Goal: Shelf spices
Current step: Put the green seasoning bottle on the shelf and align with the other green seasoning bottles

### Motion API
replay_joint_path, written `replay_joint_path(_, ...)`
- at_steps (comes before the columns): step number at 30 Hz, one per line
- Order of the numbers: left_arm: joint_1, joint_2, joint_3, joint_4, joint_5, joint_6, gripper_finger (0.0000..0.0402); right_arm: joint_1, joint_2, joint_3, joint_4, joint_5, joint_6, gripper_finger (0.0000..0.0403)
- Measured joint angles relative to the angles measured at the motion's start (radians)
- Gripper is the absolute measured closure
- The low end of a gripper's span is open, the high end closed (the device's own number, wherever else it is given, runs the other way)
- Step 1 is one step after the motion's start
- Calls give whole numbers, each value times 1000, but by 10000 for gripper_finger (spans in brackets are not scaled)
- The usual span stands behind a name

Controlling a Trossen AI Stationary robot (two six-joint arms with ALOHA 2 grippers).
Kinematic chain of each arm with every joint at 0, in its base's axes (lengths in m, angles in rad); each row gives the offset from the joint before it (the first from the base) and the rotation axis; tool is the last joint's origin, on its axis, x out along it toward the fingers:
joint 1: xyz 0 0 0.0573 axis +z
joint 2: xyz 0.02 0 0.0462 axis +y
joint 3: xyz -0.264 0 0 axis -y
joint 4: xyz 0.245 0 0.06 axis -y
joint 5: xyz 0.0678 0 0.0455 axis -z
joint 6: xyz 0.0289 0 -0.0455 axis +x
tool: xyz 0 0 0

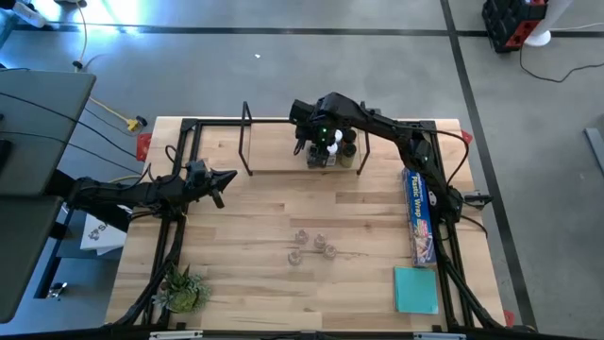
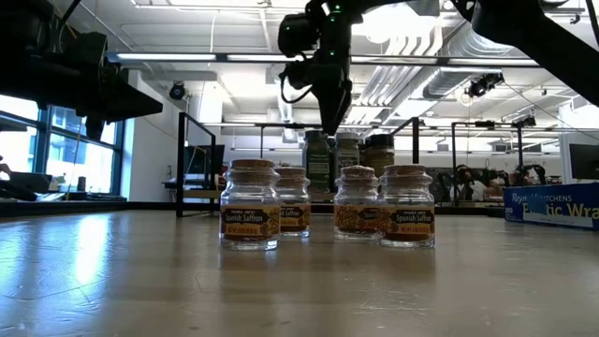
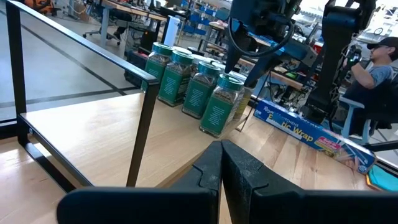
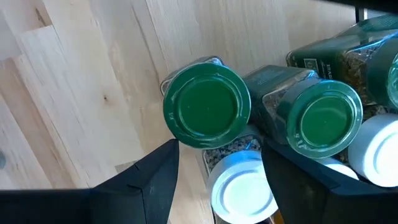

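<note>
On the light-wood shelf [image 1: 283,161], which has black hoop ends, a cluster of spice jars [image 3: 186,81] with green and white lids stands at the right end. My right gripper [image 1: 324,146] points down into this cluster and is part open around a white-lidded jar [image 4: 242,190]. Green-lidded jars [image 4: 207,102] stand right beside it. Several small clear saffron jars [image 2: 328,211] stand on the tabletop at its middle [image 1: 311,246]. My left gripper [image 1: 226,178] is shut and holds nothing. It waits level at the table's left, short of the shelf. My right gripper has the white-lidded jar between its open fingers, one finger [image 4: 149,180] on each side. The fingers come from above, pointing down. The jar is about upright among the other jars. The jars around it hide its foot.
A long blue plastic-wrap box [image 1: 418,212] lies along the table's right side, with a teal pad [image 1: 415,288] nearer the front. A small plant [image 1: 184,288] sits at the front left. A person [image 3: 379,62] sits beyond the table. The left part of the shelf [image 3: 93,130] is bare.
</note>
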Motion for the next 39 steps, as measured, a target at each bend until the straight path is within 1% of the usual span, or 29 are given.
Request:
replay_joint_path(6, 0, 0, 0, 0, 0, 0, 396, 15, 0, 0, -4, 5, -2, 181)
replay_joint_path(9, 0, 0, 0, 0, 0, 0, 396, 25, -12, 0, -10, 29, -2, 181)
replay_joint_path(14, 0, 0, 0, 0, 0, 0, 396, 46, -68, 0, -11, 40, 29, 183)
replay_joint_path(16, 0, 0, 0, 0, 0, 0, 396, 60, -93, 1, -13, 25, 68, 191)
replay_joint_path(18, 0, 0, 0, 0, 0, 0, 396, 76, -107, 2, -10, -41, 124, 208)
replay_joint_path(20, 0, 0, 0, 0, 0, 0, 396, 97, -107, 1, 20, -109, 151, 233)
replay_joint_path(24, 0, 0, 0, 0, 0, 0, 396, 139, -86, -46, 199, -118, 130, 294)
replay_joint_path(28, 0, 0, 0, 0, 0, 0, 396, 140, -29, -62, 291, -76, 167, 350)
replay_joint_path(31, 0, 0, 0, 0, 0, 0, 396, 128, 9, -62, 337, -43, 180, 379)
replay_joint_path(35, 0, 0, 0, 0, 0, 0, 396, 115, 45, -62, 337, 18, 215, 399)
replay_joint_path(39, 0, 0, 0, 0, 0, 0, 396, 95, 50, -62, 312, 60, 236, 401)
